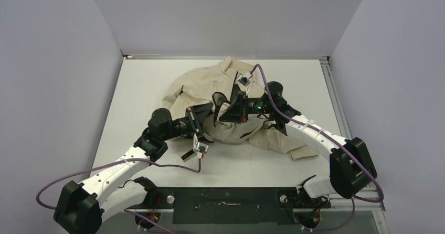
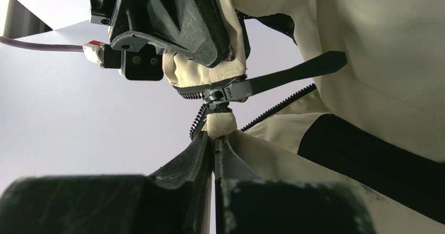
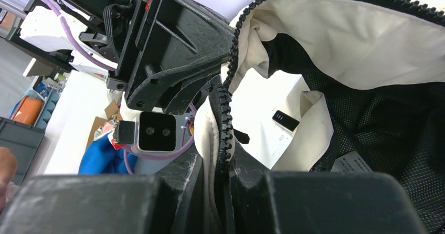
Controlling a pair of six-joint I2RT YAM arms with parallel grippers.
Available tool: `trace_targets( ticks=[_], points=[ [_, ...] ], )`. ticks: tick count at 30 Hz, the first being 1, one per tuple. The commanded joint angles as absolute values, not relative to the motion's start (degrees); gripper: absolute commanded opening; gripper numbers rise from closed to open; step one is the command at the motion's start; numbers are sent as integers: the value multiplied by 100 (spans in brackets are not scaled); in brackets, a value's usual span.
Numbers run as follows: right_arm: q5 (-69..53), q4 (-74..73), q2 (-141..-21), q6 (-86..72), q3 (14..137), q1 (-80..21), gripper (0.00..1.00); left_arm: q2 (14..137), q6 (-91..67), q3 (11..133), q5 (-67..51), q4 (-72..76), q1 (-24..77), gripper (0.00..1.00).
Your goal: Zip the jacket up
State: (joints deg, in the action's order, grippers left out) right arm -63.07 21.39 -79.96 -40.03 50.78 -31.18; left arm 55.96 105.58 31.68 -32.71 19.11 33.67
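The beige jacket [image 1: 207,84] lies crumpled on the white table, and both arms lift its front edge at the middle. My left gripper [image 2: 215,142] is shut on a cream fabric corner just below the black zipper slider [image 2: 224,94]. The slider's long pull tab [image 2: 294,74] sticks out to the right. My right gripper [image 3: 223,163] is shut on the jacket's edge along the zipper teeth [image 3: 226,113], and above them the edge curls open onto the black mesh lining [image 3: 388,113]. In the top view the left gripper [image 1: 202,121] and the right gripper [image 1: 231,108] nearly touch.
Grey walls close the table [image 1: 147,87] on three sides, and a metal rail [image 1: 336,97] runs along its right edge. Purple cables [image 1: 157,166] trail from both arms. A white label [image 3: 357,163] hangs in the lining. A small black tab [image 3: 286,120] lies on the cream fabric.
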Motion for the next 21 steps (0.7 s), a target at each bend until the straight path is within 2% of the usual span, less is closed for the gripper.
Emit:
trace_targets(
  ticks=[1,21],
  points=[
    [-6350,2591,-8013,-3993,5150,-3147,5,5571,10525,3463,-3184,2065,3401,0],
    [-6322,2322,-8149,-3745,5289,-3131,5,5529,10412,3507,-3112,2041,3445,0]
  ],
)
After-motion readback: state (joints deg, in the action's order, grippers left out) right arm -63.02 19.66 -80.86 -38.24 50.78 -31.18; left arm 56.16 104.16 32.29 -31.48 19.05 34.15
